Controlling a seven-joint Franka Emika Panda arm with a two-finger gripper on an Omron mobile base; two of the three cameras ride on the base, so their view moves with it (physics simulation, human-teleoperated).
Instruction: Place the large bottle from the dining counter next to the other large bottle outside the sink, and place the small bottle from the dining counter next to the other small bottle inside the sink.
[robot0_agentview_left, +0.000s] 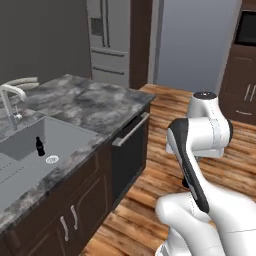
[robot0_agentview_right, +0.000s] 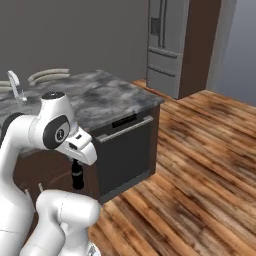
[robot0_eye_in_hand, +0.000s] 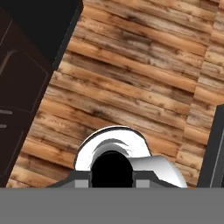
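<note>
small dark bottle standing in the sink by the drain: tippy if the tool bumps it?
Probably. The small bottle stands upright, narrow for its height, so a sideways nudge likely topples it. Round-bodied, it may then roll across the flat sink floor toward the drain.

Small dark bottle upright in grey sink, near drain.

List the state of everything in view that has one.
End effector: shut on the held bottle.
Held bottle: small, dark, upright, above the floor.
Other small bottle: upright in the sink, near the drain.
Dishwasher door: shut.
Fridge doors: shut.
</note>
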